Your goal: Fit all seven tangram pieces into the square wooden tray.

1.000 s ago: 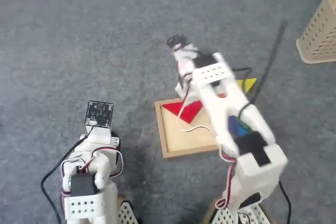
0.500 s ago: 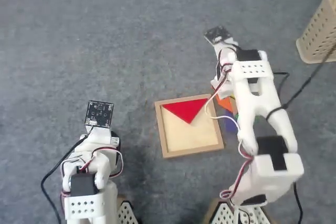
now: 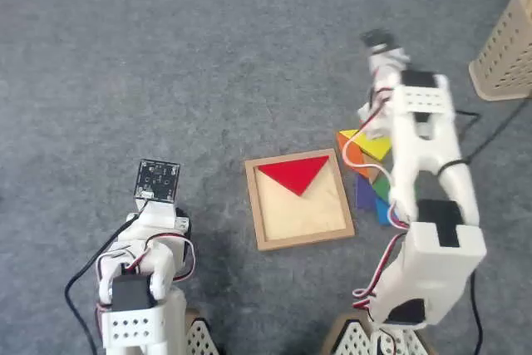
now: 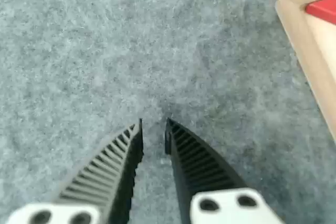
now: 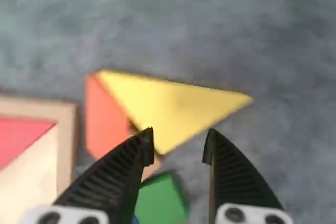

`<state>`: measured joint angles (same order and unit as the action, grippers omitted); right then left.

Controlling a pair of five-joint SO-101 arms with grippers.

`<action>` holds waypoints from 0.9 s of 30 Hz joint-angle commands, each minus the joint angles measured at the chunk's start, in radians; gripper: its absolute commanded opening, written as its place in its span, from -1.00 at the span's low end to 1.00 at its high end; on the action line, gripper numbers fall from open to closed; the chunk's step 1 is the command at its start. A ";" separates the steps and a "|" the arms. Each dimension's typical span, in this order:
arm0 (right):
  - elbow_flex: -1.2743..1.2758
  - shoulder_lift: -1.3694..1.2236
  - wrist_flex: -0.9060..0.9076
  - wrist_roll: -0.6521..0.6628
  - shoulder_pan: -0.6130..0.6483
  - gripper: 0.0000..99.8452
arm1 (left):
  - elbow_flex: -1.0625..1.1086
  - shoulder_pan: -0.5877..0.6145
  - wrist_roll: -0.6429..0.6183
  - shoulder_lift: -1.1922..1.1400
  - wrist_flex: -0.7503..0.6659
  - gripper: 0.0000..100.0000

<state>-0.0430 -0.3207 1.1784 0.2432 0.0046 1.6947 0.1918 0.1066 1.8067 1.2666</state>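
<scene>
A square wooden tray (image 3: 253,205) of pale wood with a raised rim is seen lying flat on the grey carpet (image 3: 166,64), near the middle of the scene. A red triangle (image 3: 293,174) is seated in its far part, the long edge set along the far rim and the apex pointed to the near side.

Loose pieces are clustered just beside the tray's far-right corner. A yellow triangle (image 3: 374,146) lies farthest, with an orange piece (image 3: 352,156) touching its left side. A green piece (image 3: 381,183) and a blue piece (image 3: 364,193) lie nearer and are partly covered by the right arm.

The right gripper (image 5: 178,137) is held over the yellow triangle's edge, its jaws parted and nothing gripped. The left gripper (image 4: 153,127) is held over carpet left of the tray, its jaws narrowly parted and nothing gripped.
</scene>
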 commanded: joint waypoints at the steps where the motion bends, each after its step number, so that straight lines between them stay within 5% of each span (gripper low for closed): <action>1: -0.104 -0.053 0.024 -0.222 0.004 -0.67 | -0.010 -0.003 -0.008 0.021 0.000 -0.86; 7: -0.178 -0.193 0.024 -0.707 0.065 -0.67 | -0.010 -0.003 -0.008 0.021 0.000 -0.86; 10: -0.227 -0.232 0.024 -0.827 0.067 -0.58 | -0.010 -0.003 -0.008 0.021 0.000 -0.86; 16: -0.252 -0.298 0.024 -0.878 0.028 -0.26 | -0.010 -0.003 -0.008 0.021 0.000 -0.86; 27: -0.282 -0.335 0.108 -0.795 -0.111 -0.29 | -0.010 -0.003 -0.008 0.021 0.000 -0.86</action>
<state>-0.2915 -0.6460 1.2198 -0.6038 -0.0675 1.6947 0.1918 0.1066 1.8067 1.2666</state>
